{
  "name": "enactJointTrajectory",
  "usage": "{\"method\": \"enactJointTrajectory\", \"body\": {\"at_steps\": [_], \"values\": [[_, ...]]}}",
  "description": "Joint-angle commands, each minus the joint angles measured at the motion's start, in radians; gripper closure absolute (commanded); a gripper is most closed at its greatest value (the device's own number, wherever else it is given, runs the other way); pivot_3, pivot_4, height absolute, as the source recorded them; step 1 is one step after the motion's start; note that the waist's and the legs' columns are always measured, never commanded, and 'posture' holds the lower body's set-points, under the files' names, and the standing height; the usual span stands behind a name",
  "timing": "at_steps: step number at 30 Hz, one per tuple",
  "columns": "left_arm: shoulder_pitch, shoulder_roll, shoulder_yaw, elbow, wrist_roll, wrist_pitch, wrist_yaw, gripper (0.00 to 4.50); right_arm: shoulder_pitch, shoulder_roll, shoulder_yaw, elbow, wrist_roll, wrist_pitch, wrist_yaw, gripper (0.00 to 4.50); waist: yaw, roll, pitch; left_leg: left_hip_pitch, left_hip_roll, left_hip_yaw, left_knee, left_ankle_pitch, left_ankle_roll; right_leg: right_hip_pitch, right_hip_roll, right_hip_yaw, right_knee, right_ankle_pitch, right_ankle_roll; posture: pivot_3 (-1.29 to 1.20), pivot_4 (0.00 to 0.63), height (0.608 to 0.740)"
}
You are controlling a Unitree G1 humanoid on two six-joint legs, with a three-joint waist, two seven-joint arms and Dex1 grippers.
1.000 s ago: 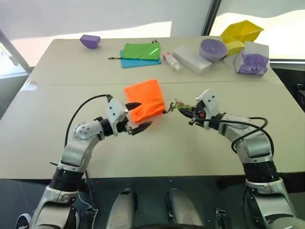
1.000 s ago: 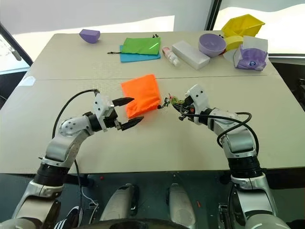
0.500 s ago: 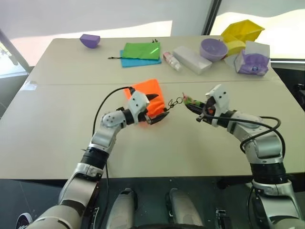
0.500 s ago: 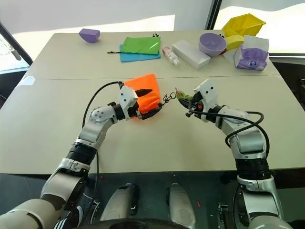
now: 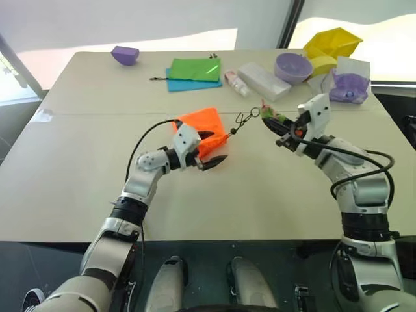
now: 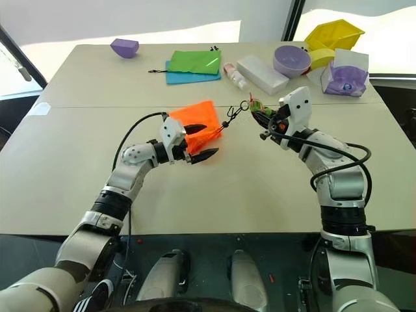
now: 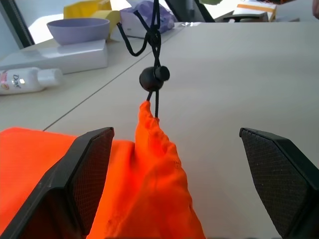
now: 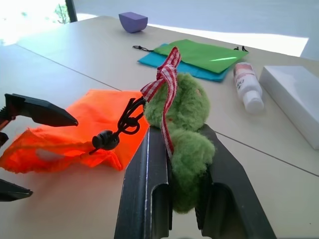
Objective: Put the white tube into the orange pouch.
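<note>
While the right gripper (image 8: 187, 199) is clamped shut on the fuzzy green ball (image 8: 187, 124) at the end of the dark cord (image 5: 239, 121), its arm reaches forward and inward, raised above the table (image 5: 78, 169). The cord runs taut down to the orange pouch (image 5: 205, 127), lifting its gathered corner. The left gripper (image 5: 209, 148) stands wide open around the pouch's near edge, holding nothing, forearm angled inward and level. I can make out the white tube.
</note>
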Motion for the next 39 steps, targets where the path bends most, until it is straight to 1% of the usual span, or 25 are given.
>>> {"method": "enactJointTrajectory", "body": {"at_steps": [1,7,12,16,24,30,33,37,39], "values": [[-0.052,-0.021,0.042,0.033,-0.021,-0.027,0.015,0.18,-0.007,0.005,0.000,-0.034,0.004,-0.026,-0.008,4.50,0.000,0.000,0.000,0.000,0.000,0.000,0.000,0.000,0.000,0.000,0.000,0.000,0.000,0.000,0.000,0.00,0.150,0.740],[-0.082,-0.068,0.072,0.086,-0.060,0.029,-0.003,0.18,0.008,0.000,0.005,-0.055,0.006,-0.022,-0.009,4.50,0.000,0.000,0.000,0.000,0.000,0.000,0.000,0.000,0.000,0.000,0.000,0.000,0.000,0.000,0.000,0.00,0.150,0.740],[-0.095,-0.096,0.106,0.109,-0.151,0.210,-0.084,0.18,0.005,0.003,0.009,-0.074,0.013,-0.013,-0.016,4.50,-0.002,0.000,0.000,0.000,0.000,0.000,0.000,0.000,0.000,0.000,0.000,0.000,0.000,0.000,0.000,0.00,0.150,0.740],[-0.122,-0.118,0.118,0.141,-0.161,0.255,-0.101,0.18,0.007,0.012,0.020,-0.077,0.009,-0.016,-0.022,4.50,-0.002,0.000,0.000,0.000,0.000,0.000,0.000,0.000,0.000,0.000,0.000,0.000,0.000,0.000,0.000,0.00,0.150,0.740],[-0.142,-0.121,0.123,0.189,-0.130,0.212,-0.094,0.18,0.018,0.011,0.030,-0.086,0.008,-0.019,-0.029,4.50,-0.001,0.000,0.000,0.000,0.000,0.000,0.000,0.000,0.000,0.000,0.000,0.000,0.000,0.000,0.000,0.00,0.150,0.740],[-0.189,-0.162,0.170,0.273,-0.161,0.192,-0.080,0.18,0.020,0.013,0.039,-0.089,0.008,-0.020,-0.029,4.50,0.000,0.000,0.000,0.000,0.000,0.000,0.000,0.000,0.000,0.000,0.000,0.000,0.000,0.000,0.000,0.00,0.150,0.740],[-0.199,-0.169,0.166,0.314,-0.137,0.162,-0.097,0.18,0.020,0.017,0.044,-0.090,0.006,-0.021,-0.034,4.50,0.000,0.000,0.000,0.000,0.000,0.000,0.000,0.000,0.000,0.000,0.000,0.000,0.000,0.000,0.000,0.00,0.150,0.740],[-0.220,-0.187,0.169,0.355,-0.148,0.184,-0.136,0.18,0.018,0.019,0.048,-0.093,0.005,-0.021,-0.036,4.50,-0.002,0.000,0.000,0.000,0.000,0.000,0.000,0.000,0.000,-0.001,0.000,0.000,0.000,0.000,0.000,0.00,0.150,0.740],[-0.233,-0.189,0.164,0.377,-0.128,0.169,-0.130,0.18,0.019,0.020,0.050,-0.094,0.004,-0.022,-0.038,4.50,-0.001,0.000,0.000,0.000,0.000,0.000,0.000,0.000,0.000,0.000,0.000,0.000,0.000,0.000,0.000,0.00,0.150,0.740]]}}
